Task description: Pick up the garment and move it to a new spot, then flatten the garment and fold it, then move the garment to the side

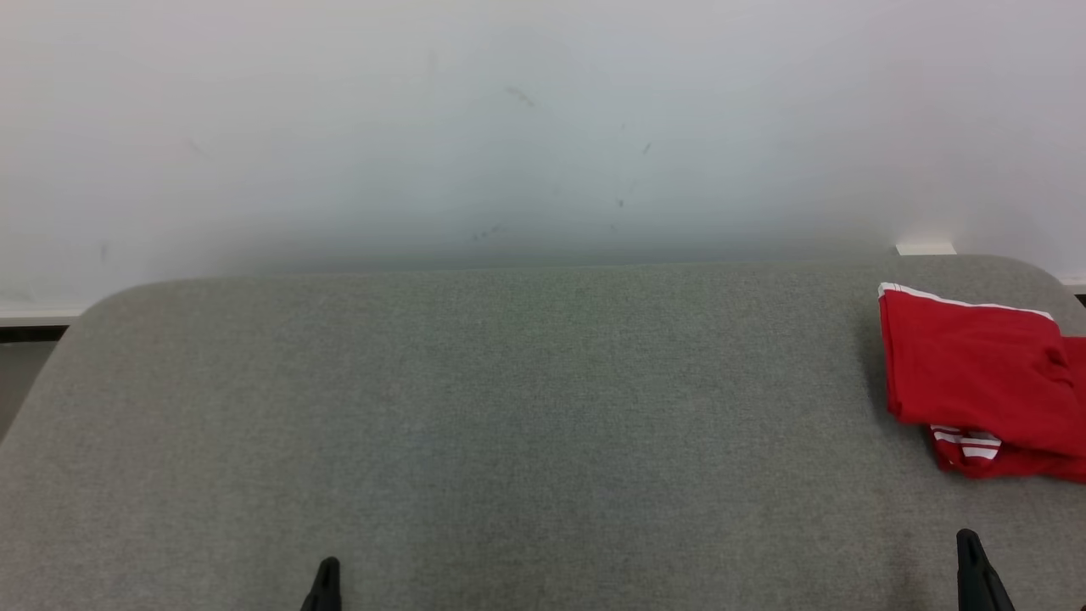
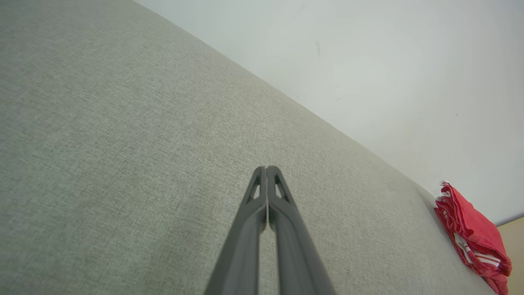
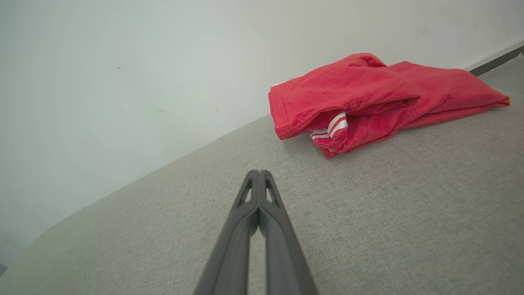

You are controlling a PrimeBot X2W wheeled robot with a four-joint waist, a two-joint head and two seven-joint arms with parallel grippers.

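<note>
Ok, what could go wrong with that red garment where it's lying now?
The red garment lies near the grey table's right edge, running out of the head view, so it might slip off. Its fold looks loose, with a striped edge poking out, so a nudge could undo it.

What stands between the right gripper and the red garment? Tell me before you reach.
Nothing visible. Bare grey fabric surface lies between the shut, empty right gripper and the folded red garment, which rests near the wall.

each gripper's dark grey fingers [image 2: 286,229] are long, tapered, with triangular cut-outs.
</note>
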